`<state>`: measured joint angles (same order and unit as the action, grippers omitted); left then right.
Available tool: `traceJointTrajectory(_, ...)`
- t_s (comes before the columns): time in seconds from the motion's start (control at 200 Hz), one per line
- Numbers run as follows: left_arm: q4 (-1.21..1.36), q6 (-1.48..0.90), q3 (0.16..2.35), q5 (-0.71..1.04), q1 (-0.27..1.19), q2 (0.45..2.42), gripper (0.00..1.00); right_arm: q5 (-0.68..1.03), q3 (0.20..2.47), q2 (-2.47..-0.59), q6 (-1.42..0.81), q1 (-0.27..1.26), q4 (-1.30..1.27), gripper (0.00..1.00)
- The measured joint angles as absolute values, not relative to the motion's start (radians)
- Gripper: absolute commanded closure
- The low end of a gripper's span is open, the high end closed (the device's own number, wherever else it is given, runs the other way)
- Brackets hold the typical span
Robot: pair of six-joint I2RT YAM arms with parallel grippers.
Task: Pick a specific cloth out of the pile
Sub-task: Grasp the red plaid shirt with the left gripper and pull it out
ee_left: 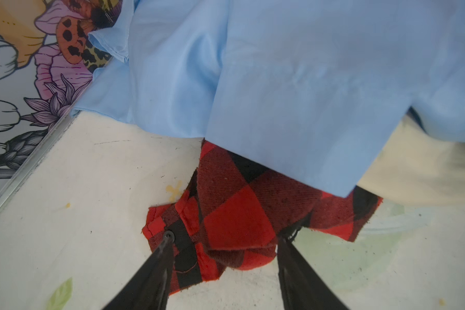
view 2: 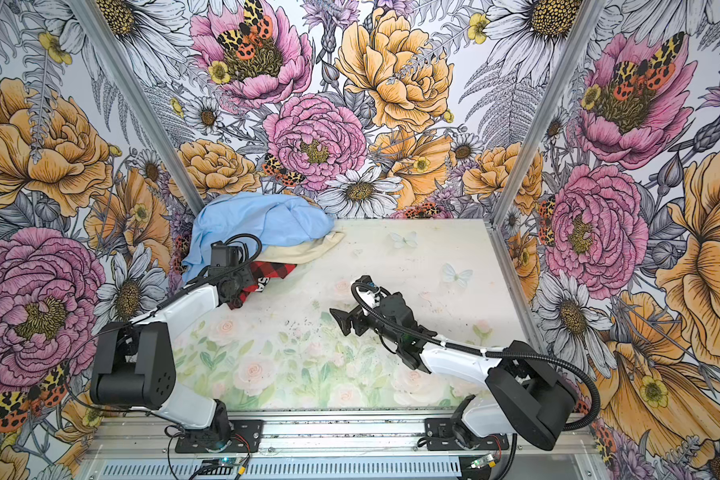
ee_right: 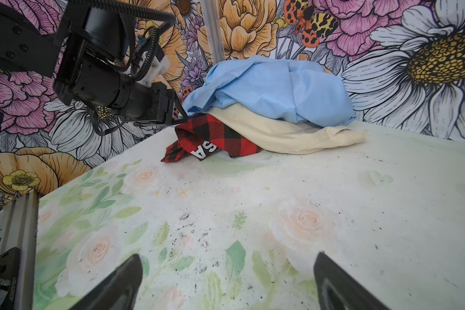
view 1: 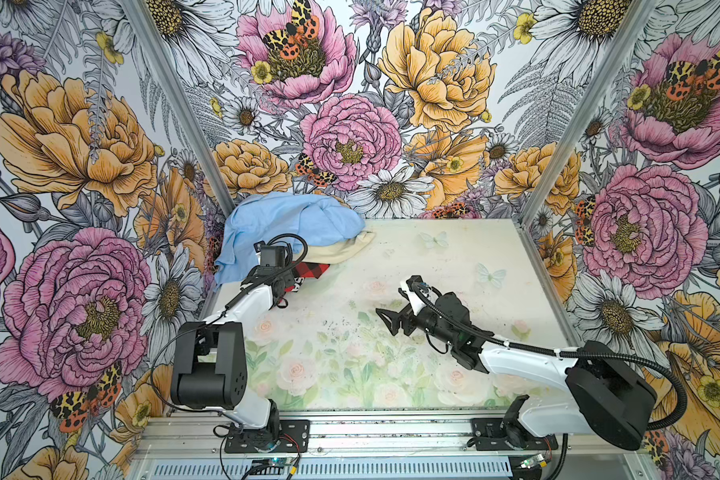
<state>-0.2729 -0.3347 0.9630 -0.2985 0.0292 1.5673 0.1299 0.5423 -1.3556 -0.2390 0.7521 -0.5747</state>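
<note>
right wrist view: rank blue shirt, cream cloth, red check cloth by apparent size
1. blue shirt
2. cream cloth
3. red check cloth
The lower two are partly covered, so this ranks visible area only.

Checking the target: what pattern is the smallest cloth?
The cloth: red and black check, clearest in left wrist view.

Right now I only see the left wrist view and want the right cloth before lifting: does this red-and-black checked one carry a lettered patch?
Observer: Yes; the right wrist view shows a black patch with white block letters on the checked cloth.
Operator: What lies on it?
Observer: The cream cloth drapes over its far side, under the blue shirt.
Operator: Is the other arm close?
Observer: No, the right gripper hangs open over bare table, apart from the pile.
</note>
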Motion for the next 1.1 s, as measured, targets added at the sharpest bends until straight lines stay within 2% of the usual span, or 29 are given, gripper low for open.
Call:
traceJointTrajectory(0.205,-0.276,-0.334,0.981,-0.273,0.011,1.642,0.43,0.129,0.542,-1.356,-0.23,0.752,-0.574,0.0)
traceJointTrajectory(0.285,-0.277,-0.336,1.0,-0.26,0.009,1.66,0.51,0.128,0.542,-1.356,-0.223,0.752,-0.574,0.01)
traceJointTrajectory(0.4,-0.276,-0.34,1.037,-0.235,0.009,1.689,0.57,0.127,0.542,-1.356,-0.215,0.751,-0.574,0.01)
traceJointTrajectory(0.475,-0.276,-0.34,1.054,-0.218,0.009,1.706,0.64,0.126,0.542,-1.358,-0.21,0.75,-0.574,0.0)
traceJointTrajectory(0.626,-0.277,-0.345,1.061,-0.196,0.009,1.719,0.9,0.125,0.542,-1.364,-0.206,0.739,-0.574,0.0)
traceJointTrajectory(0.761,-0.279,-0.342,1.062,-0.184,0.012,1.711,1.0,0.125,0.542,-1.364,-0.201,0.728,-0.574,0.01)
traceJointTrajectory(0.961,-0.332,-0.343,1.085,-0.182,0.044,1.57,1.0,0.125,0.542,-1.364,-0.206,0.702,-0.574,0.0)
traceJointTrajectory(1.101,-0.48,-0.342,1.335,-0.169,0.056,1.547,1.0,0.117,0.542,-1.371,-0.241,0.661,-0.573,0.0)
